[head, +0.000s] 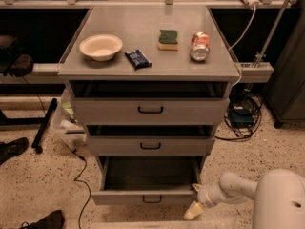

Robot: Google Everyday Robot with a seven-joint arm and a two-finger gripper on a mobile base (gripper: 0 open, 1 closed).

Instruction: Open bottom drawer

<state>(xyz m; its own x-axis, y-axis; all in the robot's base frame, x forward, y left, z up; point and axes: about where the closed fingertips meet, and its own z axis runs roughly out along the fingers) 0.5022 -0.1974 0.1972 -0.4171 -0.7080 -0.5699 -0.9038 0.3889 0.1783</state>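
The bottom drawer is the lowest and narrowest grey drawer of the cabinet, pulled out, with a small black U-shaped handle on its front. Its dark inside shows and looks empty. My gripper is at the drawer's front right corner, on the end of a white arm that reaches in from the lower right. One cream finger points down toward the floor, another tip lies by the drawer's corner. It holds nothing that I can see.
The mid drawer and top drawer are slightly out. On the cabinet top stand a bowl, a blue packet, a sponge and a can. Cables lie on the right floor, shoes on the left.
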